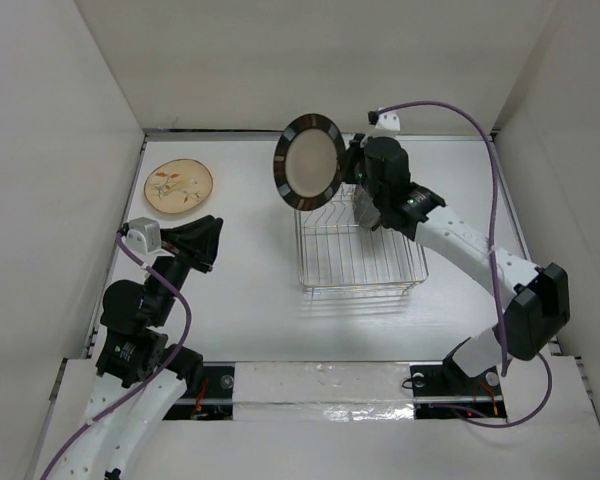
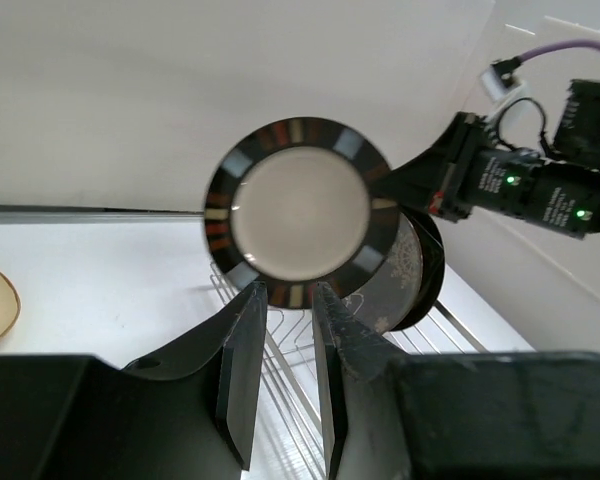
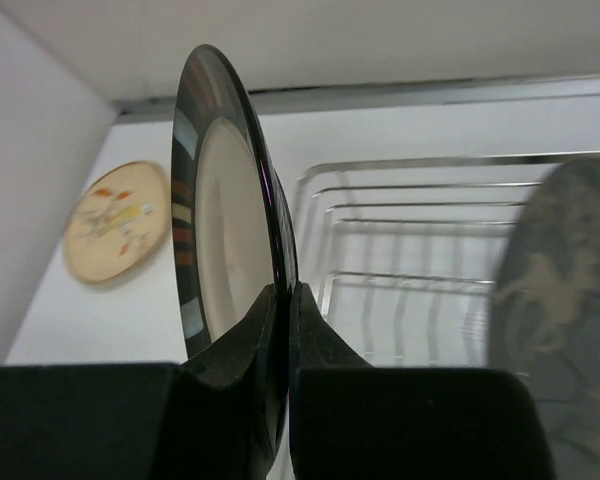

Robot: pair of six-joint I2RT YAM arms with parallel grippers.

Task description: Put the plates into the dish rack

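My right gripper (image 1: 347, 165) is shut on the rim of a cream-centred plate with a dark rim (image 1: 309, 160) and holds it upright above the far left end of the chrome wire dish rack (image 1: 395, 262). In the right wrist view the fingers (image 3: 265, 320) pinch the plate (image 3: 215, 215) edge-on. A dark grey plate with white deer (image 1: 366, 212) stands in the rack, seen too in the left wrist view (image 2: 408, 272). The tan floral plate (image 1: 178, 186) lies flat at the far left. My left gripper (image 1: 208, 238) is open and empty, pointing at the rack.
White walls close in the table on three sides. The rack's near rows of prongs (image 3: 420, 250) stand bare. A purple cable (image 1: 480, 130) loops over the right arm. A second dark plate edge (image 2: 438, 262) shows behind the grey plate.
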